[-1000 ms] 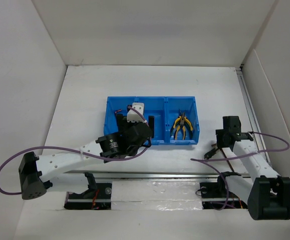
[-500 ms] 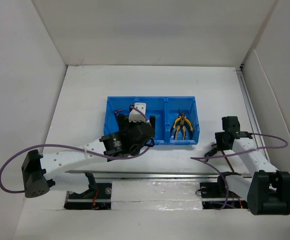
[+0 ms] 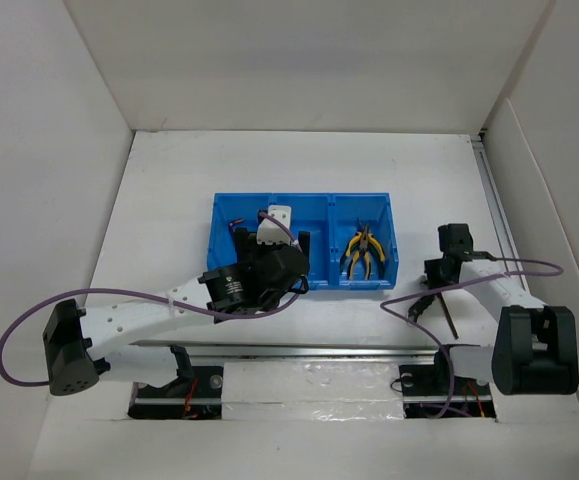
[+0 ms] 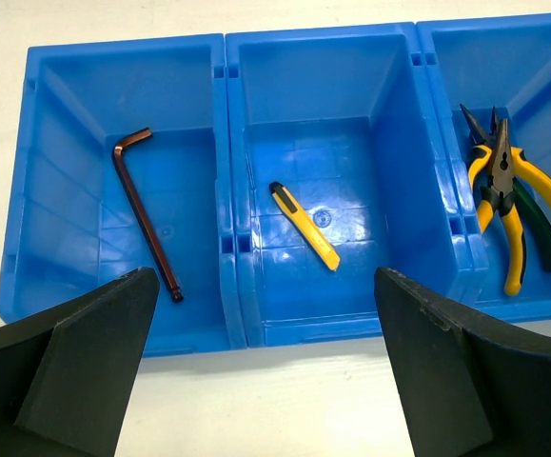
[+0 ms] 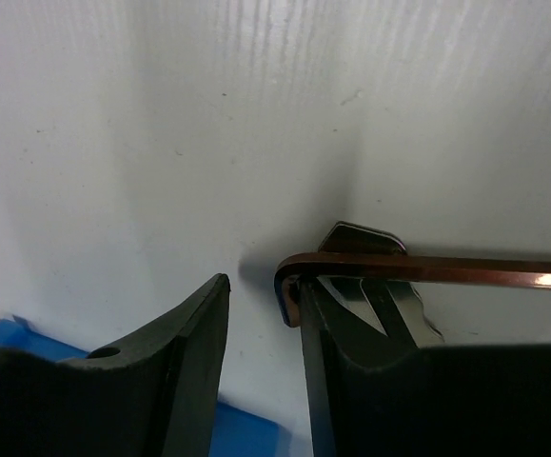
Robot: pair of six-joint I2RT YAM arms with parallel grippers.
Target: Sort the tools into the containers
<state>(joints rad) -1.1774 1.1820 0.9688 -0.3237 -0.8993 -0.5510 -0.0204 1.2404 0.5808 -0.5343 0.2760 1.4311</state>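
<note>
1. Over the near edge of the blue tray [image 4: 227,190], the left gripper [image 4: 264,281] hangs with its fingers wide apart, holding nothing.
2. Left box: a dark hex key [image 4: 145,214]. Middle box: a yellow-and-black stick tool [image 4: 304,226]. Right box: the pliers [image 4: 503,190].
3. Low on the white table [image 5: 161,143], the right gripper [image 5: 261,305] has its fingers a little apart, not clamped. The bend of a second hex key [image 5: 427,269] sits between them, lying across a small silver piece [image 5: 403,309].
4. The white mark on the left arm's black motor [image 3: 231,290] is too small to read.

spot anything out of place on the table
Yes: a hex key and a small silver piece lie loose on the table, right of the blue tray, at the right gripper, not in any compartment.
</note>
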